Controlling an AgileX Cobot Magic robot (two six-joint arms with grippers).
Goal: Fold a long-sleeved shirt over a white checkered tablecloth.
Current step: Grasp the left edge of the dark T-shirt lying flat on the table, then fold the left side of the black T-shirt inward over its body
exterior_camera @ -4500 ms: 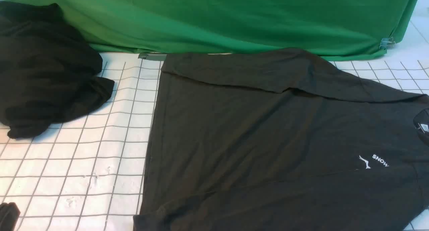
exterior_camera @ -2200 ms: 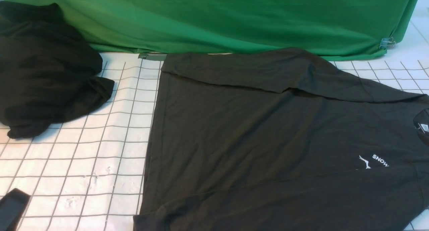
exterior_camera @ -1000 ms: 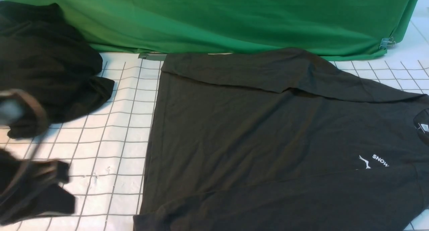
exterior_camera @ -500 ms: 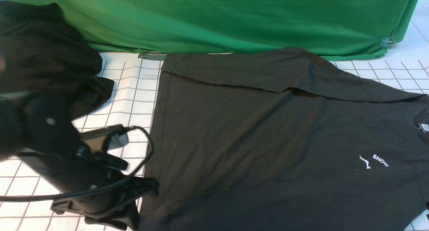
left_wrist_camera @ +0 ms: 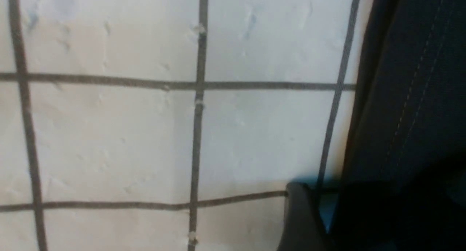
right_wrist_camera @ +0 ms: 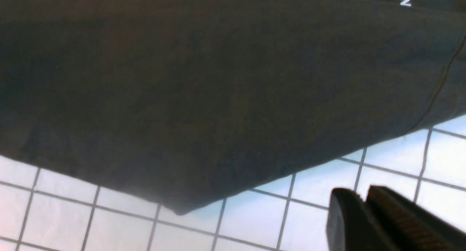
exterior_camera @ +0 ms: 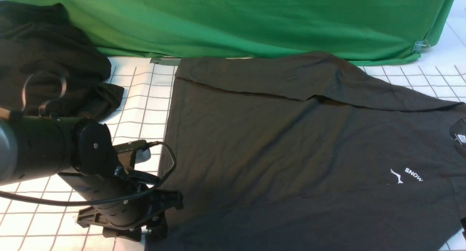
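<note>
The long-sleeved shirt (exterior_camera: pixel 291 141) lies flat on the white checkered tablecloth (exterior_camera: pixel 120 163), with both sleeves folded across its body. Its "SNOW" logo (exterior_camera: pixel 413 174) and white neck label (exterior_camera: pixel 460 138) are at the right. My left gripper (exterior_camera: pixel 160 225) is low at the shirt's near left hem corner. In the left wrist view one finger (left_wrist_camera: pixel 300 222) rests on the tablecloth (left_wrist_camera: pixel 109 134) beside the hem (left_wrist_camera: pixel 418 79), with a gap next to it; the other finger is lost in the dark. My right gripper (right_wrist_camera: pixel 364 192) is shut and empty above the tablecloth (right_wrist_camera: pixel 309 214), just off the shirt's near edge (right_wrist_camera: pixel 218 79).
A blacker shapeless heap of fabric (exterior_camera: pixel 47 61) lies at the back left, behind my left arm. The green backdrop (exterior_camera: pixel 233 21) hangs along the table's far edge, with a metal clip (exterior_camera: pixel 420 45) at its right corner.
My left arm has swung in from the lower left and come down at the shirt's near left hem corner. The shirt and the heap have not moved.
</note>
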